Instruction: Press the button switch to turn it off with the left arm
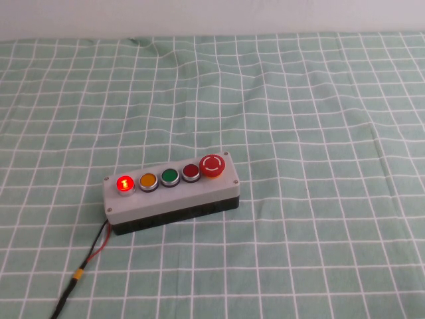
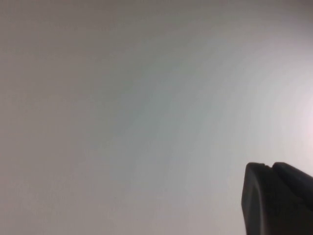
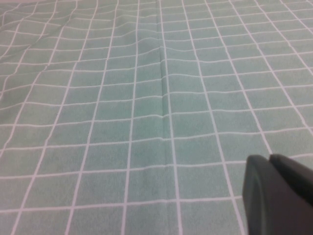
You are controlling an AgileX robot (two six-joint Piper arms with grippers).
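Note:
The button switch (image 1: 124, 184) glows bright red at the left end of a grey five-button box (image 1: 199, 194) with a black base, which lies on the green checked cloth in the high view. Neither arm shows in the high view. My left gripper (image 2: 272, 167) shows only in the left wrist view, with its black fingers together and nothing between them; it faces a blank pale surface, and the box is out of that view. My right gripper (image 3: 269, 159) shows in the right wrist view, fingers together and empty, above bare cloth.
On the box, right of the glowing button, are an orange button (image 1: 148, 181), a green button (image 1: 170, 177), a dark red flat button (image 1: 191, 172) and a large red mushroom button (image 1: 212, 165). A black cable with red wire (image 1: 86, 262) runs from the box's left end to the front edge.

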